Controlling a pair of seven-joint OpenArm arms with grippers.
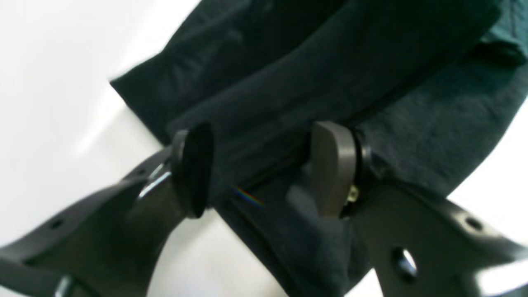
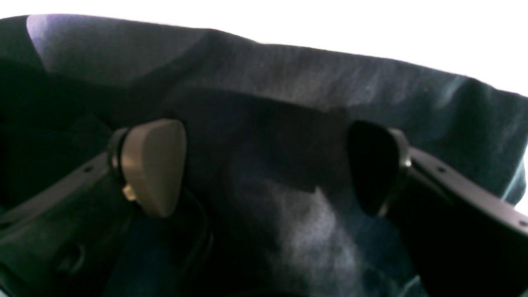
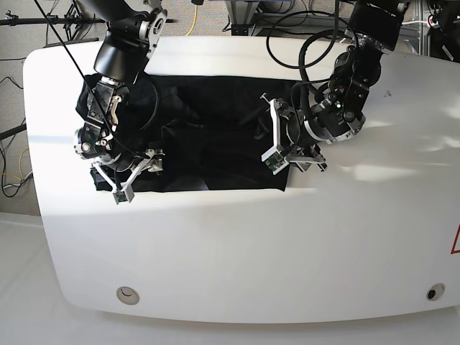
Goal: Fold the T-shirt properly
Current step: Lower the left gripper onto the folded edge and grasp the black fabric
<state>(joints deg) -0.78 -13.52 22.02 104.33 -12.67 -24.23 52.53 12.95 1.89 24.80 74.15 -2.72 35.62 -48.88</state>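
Base view: the black T-shirt point(image 3: 208, 144) lies spread across the upper middle of the white table point(image 3: 237, 251), its lower edge running straight from left to right. At the left of the frame the right pincer point(image 3: 133, 169) sits at the shirt's lower left corner; at centre right the left pincer point(image 3: 284, 144) is raised above the shirt's right edge.

Over to the left wrist view: the left pincer point(image 1: 264, 169) stands open, one pad on either side of a ridge of dark cloth. The T-shirt point(image 1: 288, 74) fills the upper right of the frame, with bare table point(image 1: 49, 103) on the left.

Right wrist view now: the right pincer point(image 2: 268, 165) is spread wide, pads well apart, and the T-shirt point(image 2: 288, 82) bunches up between and beyond them. Whether either pad is touching the fabric, I can't tell: the picture is blurred.
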